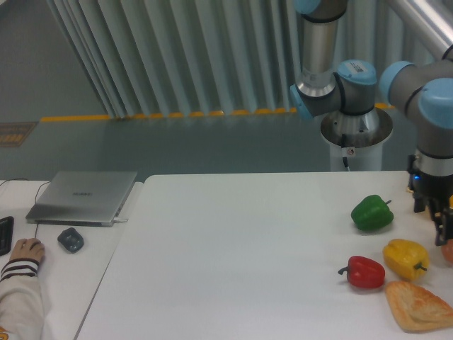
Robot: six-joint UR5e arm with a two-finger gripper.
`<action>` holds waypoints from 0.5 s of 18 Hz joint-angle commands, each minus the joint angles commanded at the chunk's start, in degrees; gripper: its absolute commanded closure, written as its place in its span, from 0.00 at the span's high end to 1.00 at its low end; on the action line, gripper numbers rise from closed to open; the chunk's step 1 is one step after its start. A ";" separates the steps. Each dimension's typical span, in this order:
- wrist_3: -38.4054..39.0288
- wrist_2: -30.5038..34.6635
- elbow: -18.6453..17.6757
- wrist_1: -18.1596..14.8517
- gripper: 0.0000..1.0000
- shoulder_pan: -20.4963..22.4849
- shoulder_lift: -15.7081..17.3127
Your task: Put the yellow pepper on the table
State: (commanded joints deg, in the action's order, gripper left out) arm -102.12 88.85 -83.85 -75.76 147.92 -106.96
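Note:
The yellow pepper [405,258] rests on the white table [233,262] near its right side, glossy, with a short dark stem pointing right. It lies to the right of the red pepper [365,273] and just behind the pastry [419,306]. My gripper [442,223] hangs at the right edge of the frame, above and to the right of the yellow pepper and apart from it. Nothing shows between its fingers, and they are partly cut off by the frame edge.
A green pepper [372,213] lies behind the yellow one. A reddish round thing [449,251] peeks in at the right edge. On the smaller desk at left sit a grey laptop [83,196], a mouse [70,239] and a person's hand [25,251].

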 joint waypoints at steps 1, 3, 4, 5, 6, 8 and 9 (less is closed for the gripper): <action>-0.35 0.09 0.00 0.09 1.00 0.09 -0.09; -0.36 0.35 -0.26 0.09 1.00 0.27 -0.35; -0.36 0.62 -0.52 0.17 1.00 0.36 -0.35; -0.36 0.79 -0.70 0.35 1.00 0.36 -0.44; -0.36 1.32 -0.79 0.44 1.00 0.36 -0.53; -0.36 1.85 -0.79 0.53 1.00 0.36 -0.53; -0.36 1.76 -0.79 0.53 1.00 0.36 -0.53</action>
State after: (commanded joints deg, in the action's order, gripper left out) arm -102.48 90.62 -84.64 -75.23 148.27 -107.49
